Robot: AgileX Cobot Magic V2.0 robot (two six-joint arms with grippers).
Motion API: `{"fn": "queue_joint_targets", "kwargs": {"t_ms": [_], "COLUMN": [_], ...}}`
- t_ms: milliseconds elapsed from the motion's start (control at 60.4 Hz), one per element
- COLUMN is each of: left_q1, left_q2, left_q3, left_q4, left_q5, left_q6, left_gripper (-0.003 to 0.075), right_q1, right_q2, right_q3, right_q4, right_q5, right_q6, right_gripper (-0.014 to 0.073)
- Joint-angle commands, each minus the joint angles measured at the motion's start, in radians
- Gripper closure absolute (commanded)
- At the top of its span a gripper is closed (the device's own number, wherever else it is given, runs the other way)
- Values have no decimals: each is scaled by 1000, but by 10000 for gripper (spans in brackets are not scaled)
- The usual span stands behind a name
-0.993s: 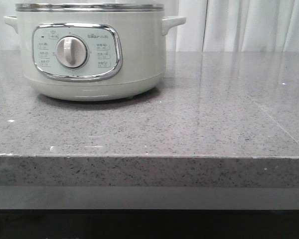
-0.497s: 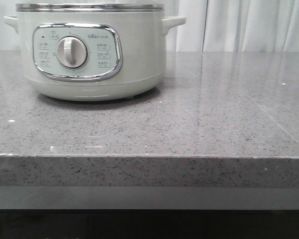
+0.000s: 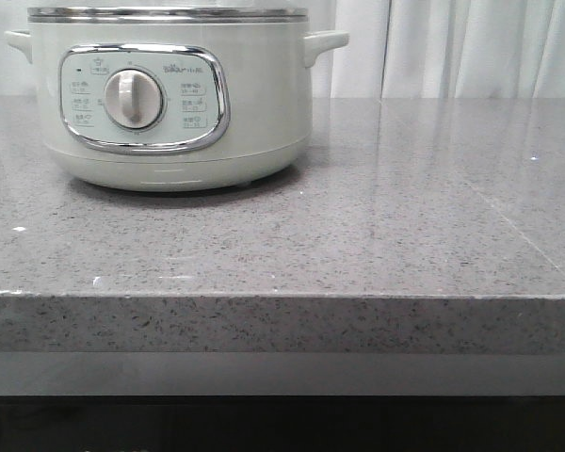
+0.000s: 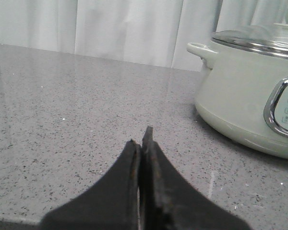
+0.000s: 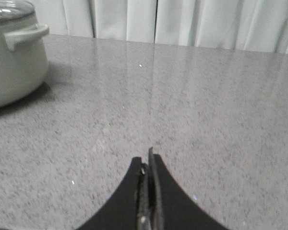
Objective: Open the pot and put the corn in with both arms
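1. Desk (image 3: 377, 235): grey speckled stone, takes up most of the front view. White curtain (image 3: 471, 47) behind it.
2. Pot (image 3: 169, 94): sits on the desk at the robot's left, far side, dial panel facing you. The left wrist view shows a glass lid (image 4: 259, 36) still on it, steel rim under the lid. So it's shut.
3. Left tool (image 4: 142, 143): fingers pressed together, nothing between them. It's low over the desk, with the pot near, off to one side of it.
4. Right tool (image 5: 148, 163): also pressed together, gripping nothing. It's over bare desk, with the pot handle (image 5: 26, 36) well off from it.
5. Corn: not in any view. I can't tell you where it is.
6. Step, as I read it: the very start; the lid is on and neither arm is engaged.
7. Next move, my call: you'll need to spread one tool, bring it over the pot and take the lid by its knob. The knob only just shows at the frame edge, so line up before you close. Find the corn for the other arm.
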Motion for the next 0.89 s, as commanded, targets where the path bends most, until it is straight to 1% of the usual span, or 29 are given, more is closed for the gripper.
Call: {"fn": "queue_joint_targets", "kwargs": {"t_ms": [0,83,265,778,877], "left_q1": [-6,-6,-6,-6,-6], "left_q2": [-16,-16,-16,-14,-14], "left_q3": [11,11,11,11,11], "left_q4": [-10,-10,-10,-10,-10], "left_q5": [-89,-89,-89,-89,-89], "left_q6": [-2,-2,-2,-2,-2], "left_gripper": [741,741,741,741,741], "right_q1": [-7,-7,-7,-7,-7], "right_q2": [-51,-107,-205,-202,-203], "right_q3": [48,109,184,184,184], "right_q4": [10,10,10,10,8], "right_q5": [-128,-140,-169,-173,-210], "right_q6": [-9,-9,-9,-9,-8], "right_gripper": [661,661,661,661,661]}}
